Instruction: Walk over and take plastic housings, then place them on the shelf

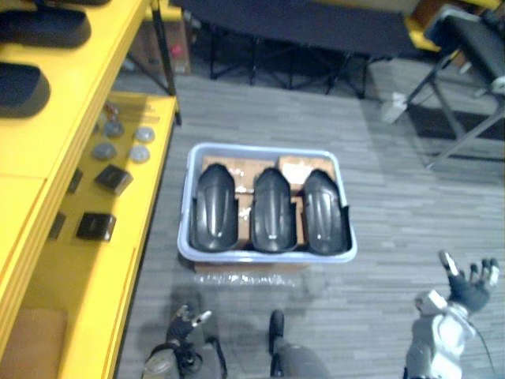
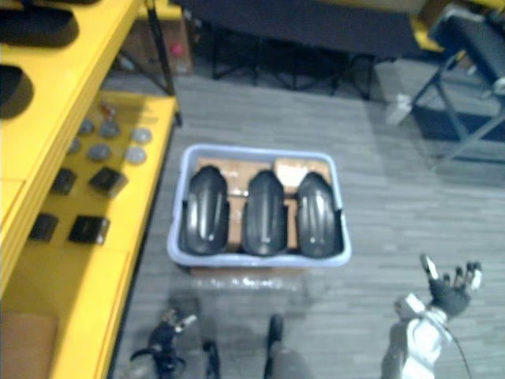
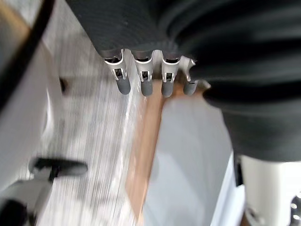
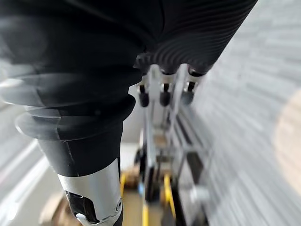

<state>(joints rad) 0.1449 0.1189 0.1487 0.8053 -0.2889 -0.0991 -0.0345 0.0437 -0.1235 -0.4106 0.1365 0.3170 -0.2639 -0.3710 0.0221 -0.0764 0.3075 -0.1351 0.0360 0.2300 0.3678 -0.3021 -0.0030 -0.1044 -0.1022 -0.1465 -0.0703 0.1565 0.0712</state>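
**Three housings in the bin, both robot hands empty**

So there are three black plastic housings (image 1: 271, 209) sitting side by side in a pale blue bin (image 1: 264, 148) on top of a cardboard box, straight ahead of me. The yellow shelf (image 1: 150, 213) runs along the bin's left side, with a few grey discs (image 1: 140, 154) and small black blocks (image 1: 113, 178) on it. My right robot hand (image 1: 467, 288) is up off to the bin's right, nearer me, fingers spread apart, holding nothing. My left robot hand (image 1: 185, 322) hangs low at the bin's near-left, fingers loose and straight, also empty.
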